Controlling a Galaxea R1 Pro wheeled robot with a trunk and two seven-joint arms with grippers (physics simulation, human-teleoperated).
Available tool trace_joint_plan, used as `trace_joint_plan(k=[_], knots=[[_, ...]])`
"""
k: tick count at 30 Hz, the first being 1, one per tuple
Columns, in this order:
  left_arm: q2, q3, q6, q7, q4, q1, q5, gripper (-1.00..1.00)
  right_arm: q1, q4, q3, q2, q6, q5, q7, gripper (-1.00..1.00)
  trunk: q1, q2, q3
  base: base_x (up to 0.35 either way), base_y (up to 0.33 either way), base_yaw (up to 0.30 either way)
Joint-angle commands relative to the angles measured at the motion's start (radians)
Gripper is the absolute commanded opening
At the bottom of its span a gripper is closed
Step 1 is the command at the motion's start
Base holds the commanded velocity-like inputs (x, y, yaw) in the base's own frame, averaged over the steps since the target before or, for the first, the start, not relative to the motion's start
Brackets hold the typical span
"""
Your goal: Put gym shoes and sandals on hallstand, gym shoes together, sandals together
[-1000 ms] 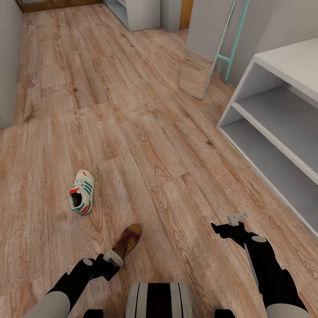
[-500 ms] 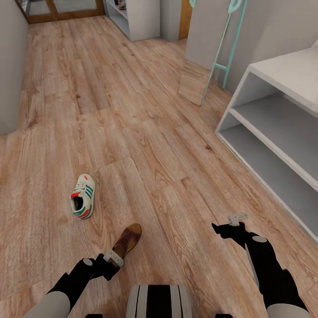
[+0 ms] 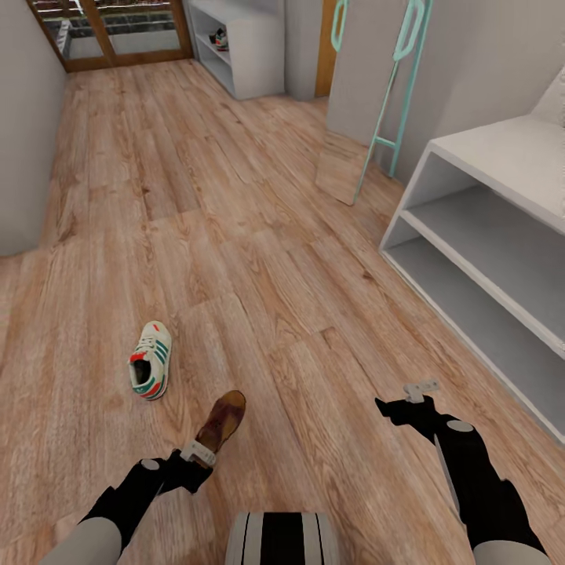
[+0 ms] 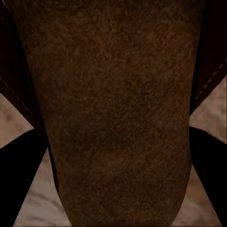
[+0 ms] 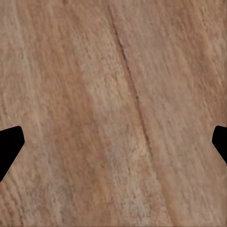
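Observation:
A dark-brown sandal (image 3: 220,420) juts forward from my left gripper (image 3: 196,453), which is shut on its heel end just above the wood-plank corridor floor (image 3: 275,259). In the left wrist view the sandal (image 4: 113,104) spans the picture between my dark fingers (image 4: 19,184). One white gym shoe (image 3: 149,371) with green stripes and a red-orange heel lies on the floor ahead and to the left. The pale hallstand (image 3: 439,212) shows its two open tiers at the right. My right gripper (image 3: 421,390) hangs open over bare floor (image 5: 113,113). The other shoe and sandal are out of view.
A teal-framed standing mirror (image 3: 349,149) leans on the wall beyond the hallstand. A smaller white shelf unit (image 3: 251,47) stands at the far end beside a glass door (image 3: 118,31). A grey wall (image 3: 23,157) borders the left.
The head camera has tilted up, so the floor and shoe sit lower in the picture and the far door has come into view. The right arm holds as before; the left has moved slightly with the sandal.

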Motion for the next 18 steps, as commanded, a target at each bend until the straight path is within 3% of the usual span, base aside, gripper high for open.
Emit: trace_joint_plan(k=[1, 5, 6, 8, 9, 13, 18], knots=[[-0.001, 0.012, 0.003, -0.009, -0.002, 0.0, 0.009, -1.0, 0.0, -0.001, -0.002, 0.0, 0.003, 0.011, 0.009, 1.0, -0.001, 0.0, 0.003, 0.0, 0.0, 0.0], [0.01, 0.034, -0.051, -0.008, 0.003, 0.004, 0.085, -1.0, 0.0, 0.0, -0.002, 0.001, 0.002, 0.011, 0.009, 1.0, -0.002, 0.001, 0.019, 0.0, 0.0, 0.0], [0.032, 0.062, -0.124, -0.004, 0.007, 0.028, 0.173, -1.0, 0.0, 0.007, 0.0, 0.005, 0.002, 0.014, 0.008, 1.0, -0.003, 0.001, 0.023, 0.0, 0.0, 0.0], [0.035, 0.092, -0.148, -0.004, 0.002, 0.045, 0.212, -1.0, 0.0, 0.012, 0.0, 0.006, 0.002, 0.015, 0.008, 1.0, -0.004, 0.002, 0.033, 0.0, 0.0, 0.0], [0.04, 0.137, -0.179, -0.004, -0.001, 0.057, 0.237, -1.0, 0.0, 0.018, 0.0, 0.007, 0.001, 0.017, 0.007, 1.0, -0.004, 0.002, 0.039, 0.0, 0.0, 0.0], [0.045, 0.192, -0.191, -0.004, -0.003, 0.059, 0.243, -1.0, 0.001, 0.032, -0.001, 0.007, -0.002, 0.016, 0.005, 1.0, -0.006, 0.003, 0.06, 0.0, 0.0, 0.0], [0.049, 0.231, -0.198, -0.005, -0.003, 0.06, 0.244, -1.0, 0.002, 0.086, -0.003, 0.003, -0.047, 0.016, 0.003, 1.0, -0.008, 0.004, 0.087, 0.0, 0.0, 0.0]])
